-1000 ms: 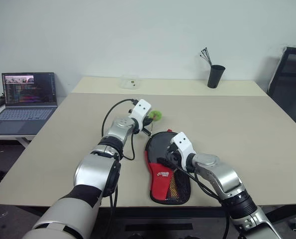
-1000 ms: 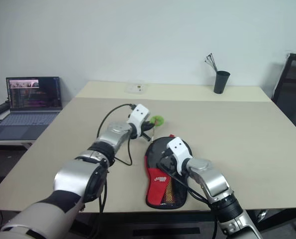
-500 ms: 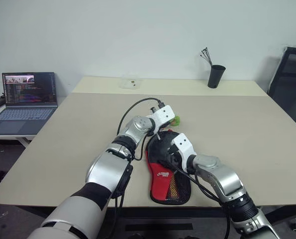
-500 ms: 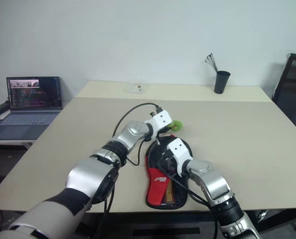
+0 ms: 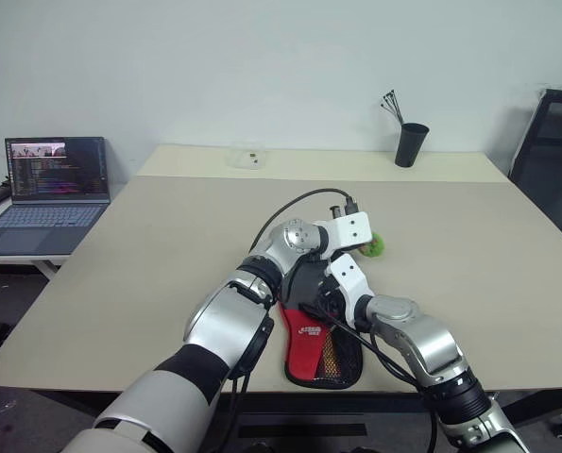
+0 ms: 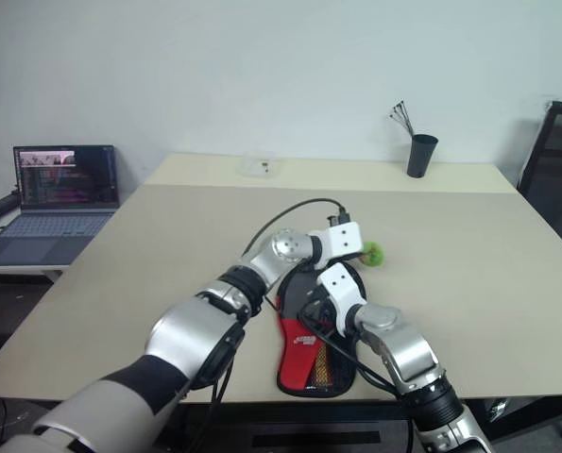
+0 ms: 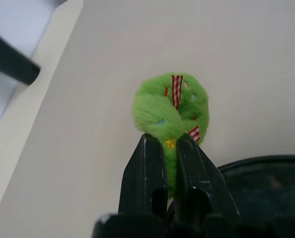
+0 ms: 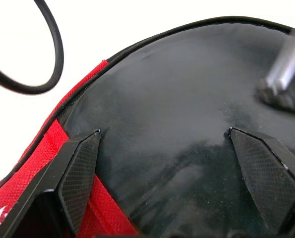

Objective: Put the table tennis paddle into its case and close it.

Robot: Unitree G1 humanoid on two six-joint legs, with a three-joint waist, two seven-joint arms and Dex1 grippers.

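Now the case (image 5: 316, 330) lies on the table (image 5: 469, 226) at its near edge, paddle presumably inside. Right gripper (image 8: 167, 163) spreads its fingers wide over the case's black face. Left gripper (image 7: 166, 163) pinches the green zipper tag (image 7: 171, 106) just beyond the case's round end; a slip there, or the case lifting unpinned, could stall the zip.

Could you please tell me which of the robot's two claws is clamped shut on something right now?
The left claw: its fingers pinch the fuzzy green zipper tag, while the right claw stands wide open over the case.
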